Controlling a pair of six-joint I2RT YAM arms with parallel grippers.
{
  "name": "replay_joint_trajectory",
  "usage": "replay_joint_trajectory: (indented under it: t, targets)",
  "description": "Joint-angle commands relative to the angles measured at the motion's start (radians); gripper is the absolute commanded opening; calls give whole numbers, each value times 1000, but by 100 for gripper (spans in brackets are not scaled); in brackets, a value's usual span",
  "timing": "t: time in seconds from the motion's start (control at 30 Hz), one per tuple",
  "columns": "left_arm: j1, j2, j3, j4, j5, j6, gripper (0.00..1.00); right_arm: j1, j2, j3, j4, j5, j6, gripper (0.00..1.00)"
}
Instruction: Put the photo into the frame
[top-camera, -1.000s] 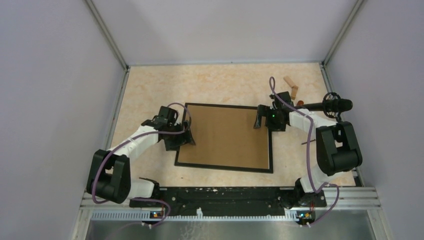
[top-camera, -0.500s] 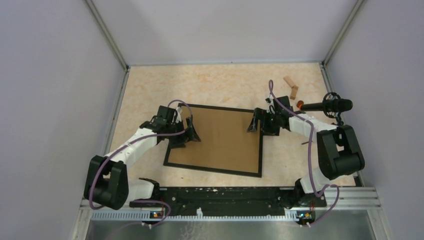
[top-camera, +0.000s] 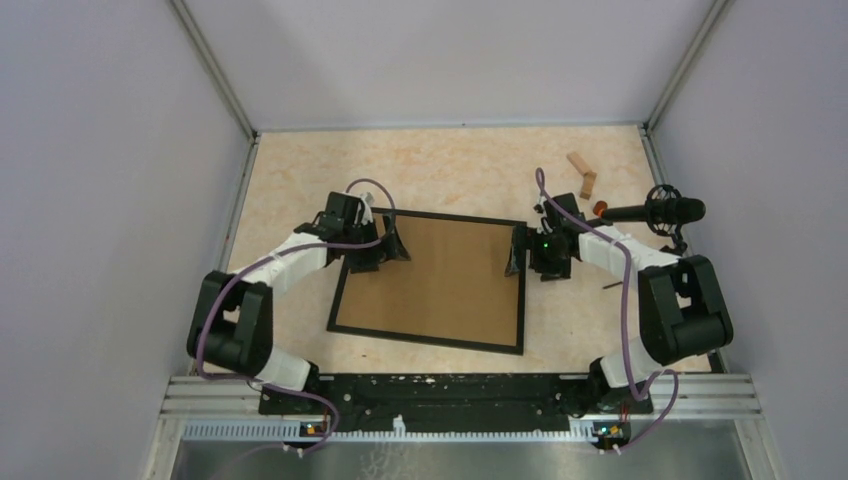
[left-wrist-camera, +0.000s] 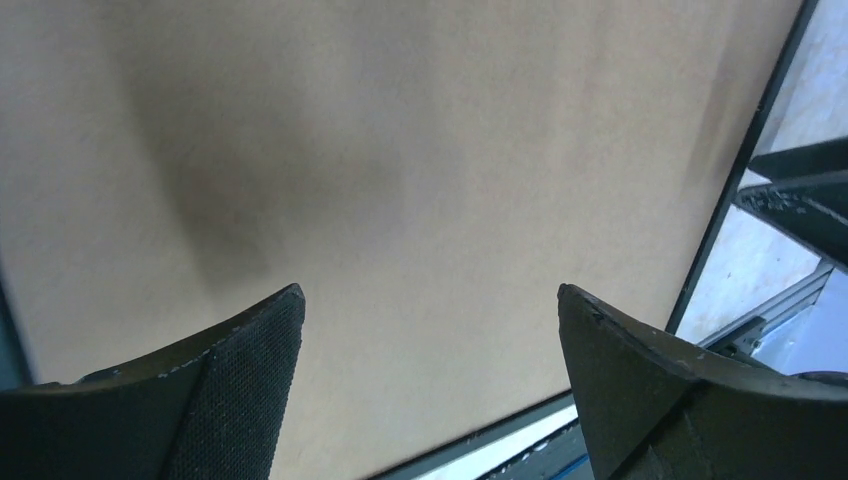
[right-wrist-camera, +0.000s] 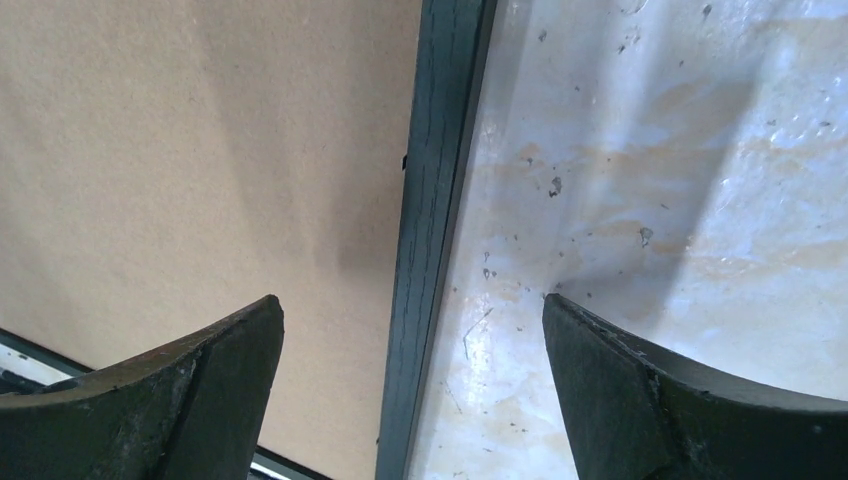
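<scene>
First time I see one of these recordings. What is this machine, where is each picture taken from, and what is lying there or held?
Two robot arms are bolted at the table's near edge. The wide picture looks down from above and behind them; the other two come from a camera on each wrist, that arm's dark fingers at the bottom. On the table lies the frame, black-edged, brown back up. The left gripper is open above the brown back; the right gripper is open over the frame's right edge. Neither holds anything. No photo is visible. Wooden blocks and a microphone are at the far right.
</scene>
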Motion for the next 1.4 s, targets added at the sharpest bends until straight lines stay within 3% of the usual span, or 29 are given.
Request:
replay_joint_trajectory:
  t: [0.0, 0.1, 0.33, 0.47, 0.6, 0.7, 0.8, 0.97, 1.37]
  targets:
    - [-5, 128, -2, 165, 51, -72, 99, 19, -46, 38, -16, -5, -13, 99]
    - [-4, 172, -23, 138, -30, -93, 99, 19, -31, 35, 8, -33, 3, 99]
    - [-49, 106, 44, 62, -22, -6, 99, 18, -14, 39, 16, -8, 64, 96]
    - [-132, 123, 107, 108, 112, -14, 98, 19, -77, 6, -22, -56, 71, 80]
    - [-266, 213, 107, 298, 267, -111, 95, 20, -168, -28, -142, -56, 30, 72]
    - [-314, 298, 103, 400, 299, -177, 95, 24, -233, -45, -229, -61, 20, 61]
    - [-318, 336, 59, 452, 263, -224, 90, 34, -259, -42, -282, -99, 59, 50]
    - [-307, 312, 0, 393, 145, -196, 91, 38, -283, -127, -300, -105, 145, 47]
    - [-262, 329, -61, 392, 187, -160, 92, 90, -165, -133, -240, -57, 195, 33]
